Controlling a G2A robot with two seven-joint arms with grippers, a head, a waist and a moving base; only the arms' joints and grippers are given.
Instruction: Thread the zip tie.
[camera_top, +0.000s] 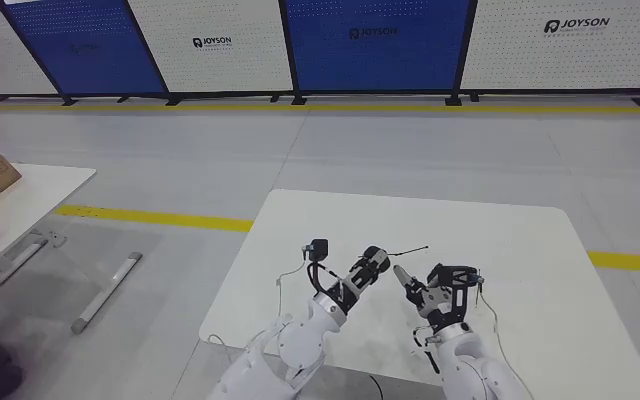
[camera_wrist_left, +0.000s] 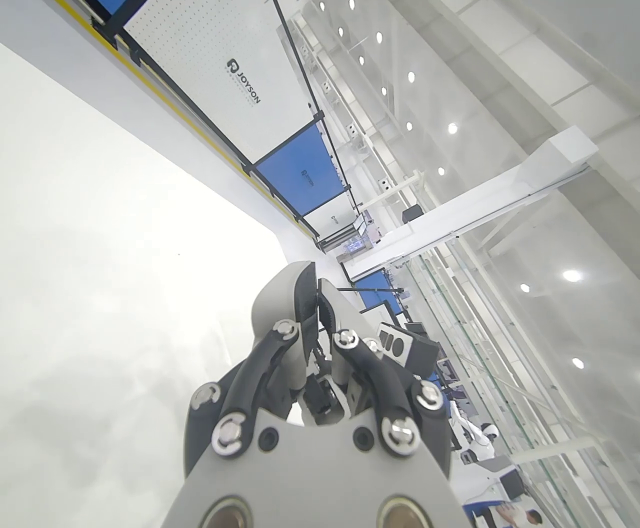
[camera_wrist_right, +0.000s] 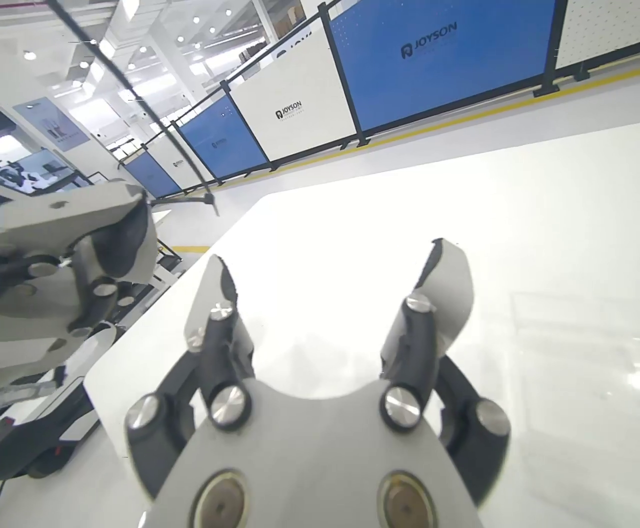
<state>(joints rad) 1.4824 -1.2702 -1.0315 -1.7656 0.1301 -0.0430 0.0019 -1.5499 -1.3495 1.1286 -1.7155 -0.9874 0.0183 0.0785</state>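
Left gripper (camera_wrist_left: 316, 285): fingers pressed together on one end of the zip tie (camera_top: 408, 252); held above the table.
Table (camera_top: 500, 230): white top; both arms worked over its near half.
Right gripper (camera_wrist_right: 332, 267): jaws spread wide with nothing between them; sat just beside the left one, near the tie's free length.
Zip tie: thin black strap; stuck out sideways from the left fingertips, passing just beyond the right gripper. In the right wrist view a dark ribbed strand arced off from its outer end; could not tell if that was the same strap bent back.
Handling, judged: very light, springy, slick plastic; likely to flex and whip if pinched far from the tip, and to twist if pinched on edge.
Where to take hold, judged: on the flat faces, close behind the free tip, pads square across the strap so the end could be steered into the head.
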